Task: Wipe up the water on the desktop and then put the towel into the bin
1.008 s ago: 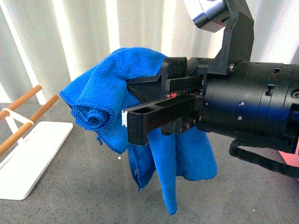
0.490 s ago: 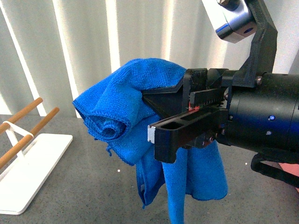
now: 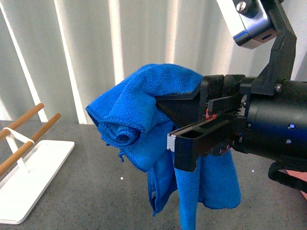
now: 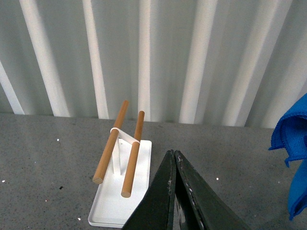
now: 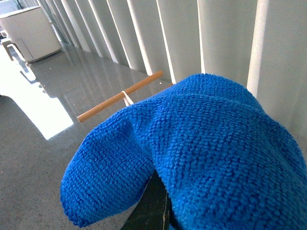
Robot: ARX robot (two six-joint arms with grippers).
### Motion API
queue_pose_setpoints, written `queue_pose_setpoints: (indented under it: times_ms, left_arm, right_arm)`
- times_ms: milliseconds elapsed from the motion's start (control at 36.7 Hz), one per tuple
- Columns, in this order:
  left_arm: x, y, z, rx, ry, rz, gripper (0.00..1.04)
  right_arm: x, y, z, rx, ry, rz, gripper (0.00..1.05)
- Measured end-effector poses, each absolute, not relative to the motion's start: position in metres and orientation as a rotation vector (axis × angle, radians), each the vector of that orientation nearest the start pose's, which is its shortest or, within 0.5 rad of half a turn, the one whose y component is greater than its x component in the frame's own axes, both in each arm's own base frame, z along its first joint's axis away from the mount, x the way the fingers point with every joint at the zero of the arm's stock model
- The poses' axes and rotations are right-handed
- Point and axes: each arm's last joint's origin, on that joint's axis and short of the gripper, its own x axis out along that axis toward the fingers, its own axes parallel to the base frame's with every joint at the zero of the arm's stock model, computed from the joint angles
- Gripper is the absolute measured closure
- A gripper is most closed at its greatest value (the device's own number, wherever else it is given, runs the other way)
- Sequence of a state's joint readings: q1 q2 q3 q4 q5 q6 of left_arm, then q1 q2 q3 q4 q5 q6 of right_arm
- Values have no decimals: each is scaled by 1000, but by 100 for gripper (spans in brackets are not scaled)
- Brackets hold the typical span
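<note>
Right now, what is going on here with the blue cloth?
The right tool is shut on the towel and holds it up in a bunch over the desktop, with loose ends hanging down. The left tool is shut and empty, near the white rack with wooden rods. The towel is not yet put away.

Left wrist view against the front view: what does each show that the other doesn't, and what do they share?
Only the left wrist view shows the left gripper, its fingers shut together on nothing, and both rods of the rack end to end. Only the front view shows the right gripper, shut on the towel, which hangs bunched from it. Both show the rack, the speckled grey desktop, the ribbed white wall and the blue towel, though the left wrist view catches only its edge.
</note>
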State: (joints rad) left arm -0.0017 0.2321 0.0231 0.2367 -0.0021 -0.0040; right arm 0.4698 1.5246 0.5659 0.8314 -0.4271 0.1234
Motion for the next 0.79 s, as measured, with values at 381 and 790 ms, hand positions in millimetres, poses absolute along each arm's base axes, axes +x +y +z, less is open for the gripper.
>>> queue_pose_setpoints:
  times_ms: [381, 790]
  left_arm:
    - [97, 0, 171, -4, -22, -2, 101]
    - [96, 0, 171, -4, -20, -2, 71]
  right_arm:
    - [253, 141, 189, 87, 200, 891, 101]
    - [248, 131, 173, 75, 325, 809, 101]
